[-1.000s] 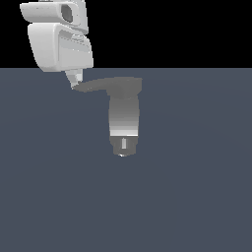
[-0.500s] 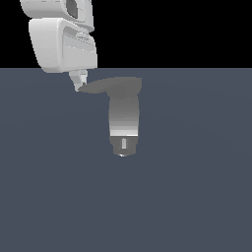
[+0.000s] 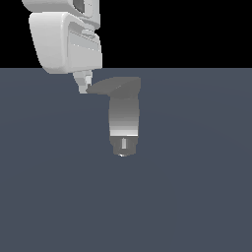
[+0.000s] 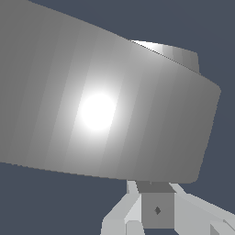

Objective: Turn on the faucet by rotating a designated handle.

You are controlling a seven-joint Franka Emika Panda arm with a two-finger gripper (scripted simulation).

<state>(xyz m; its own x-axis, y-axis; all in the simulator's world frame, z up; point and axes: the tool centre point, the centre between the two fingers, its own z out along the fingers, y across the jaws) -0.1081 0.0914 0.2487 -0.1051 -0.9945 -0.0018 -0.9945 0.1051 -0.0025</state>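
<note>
Touching the handle's [image 3: 115, 86] pointed tip, the gripper [image 3: 84, 86] sits at the exterior view's left of the faucet [image 3: 123, 120], lever pointing toward it, finger spread indiscernible.

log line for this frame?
phase: contact | gripper at handle tip, exterior view's left | faucet upright | fingers' state: unclear

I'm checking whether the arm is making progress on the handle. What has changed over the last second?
The arm has shifted slightly toward the exterior view's right, carrying the gripper with it, so its tip now sits at the pointed end of the handle. The handle's tip has swung a little the same way. Nothing was visibly gripped or released; the jaws cannot be made out. The faucet body stayed put.
</note>
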